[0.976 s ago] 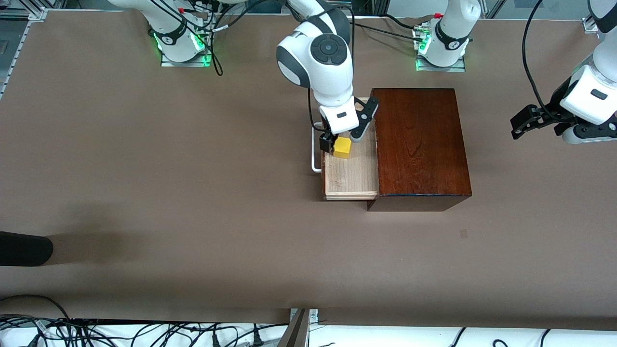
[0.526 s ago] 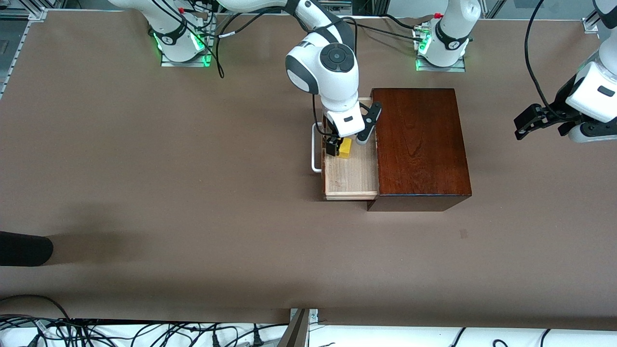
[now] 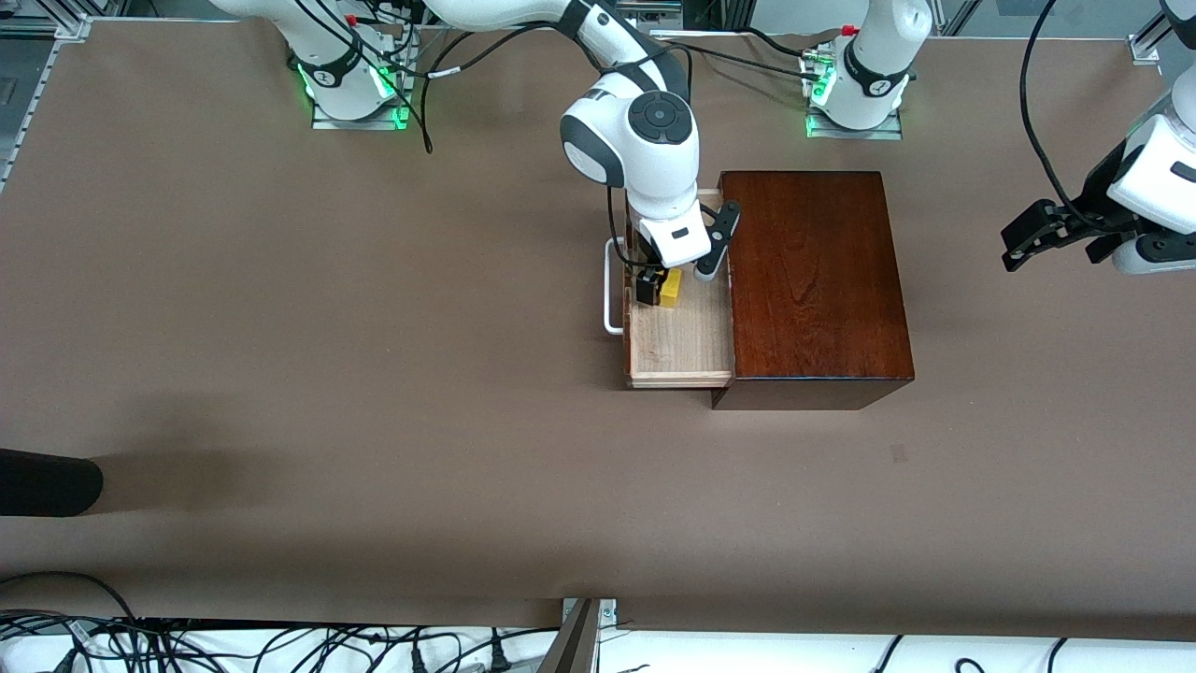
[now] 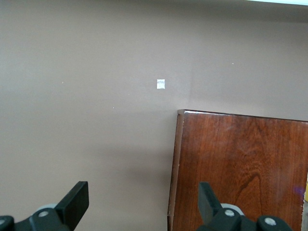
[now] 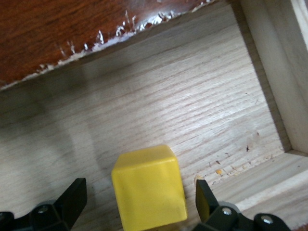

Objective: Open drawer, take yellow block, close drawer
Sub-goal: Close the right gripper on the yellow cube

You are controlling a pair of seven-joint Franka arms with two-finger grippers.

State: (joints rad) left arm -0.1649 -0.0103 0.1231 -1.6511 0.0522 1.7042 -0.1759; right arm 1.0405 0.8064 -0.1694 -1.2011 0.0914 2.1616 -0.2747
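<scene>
Now the right end effector [image 3: 660,288] is lowered into the open drawer [image 3: 680,341], fingers apart around the yellow block [image 5: 149,187], ready to close. Left end effector [image 4: 139,207] waits open above the tabletop [image 3: 280,327].

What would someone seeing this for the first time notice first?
Probably the bright yellow block, sitting on the pale floor of the open drawer, with the right gripper lowered into the drawer and its open fingers either side of the block. Next, the glossy dark wooden box the drawer slides from. The left gripper waits, open, over the bare tabletop.
</scene>
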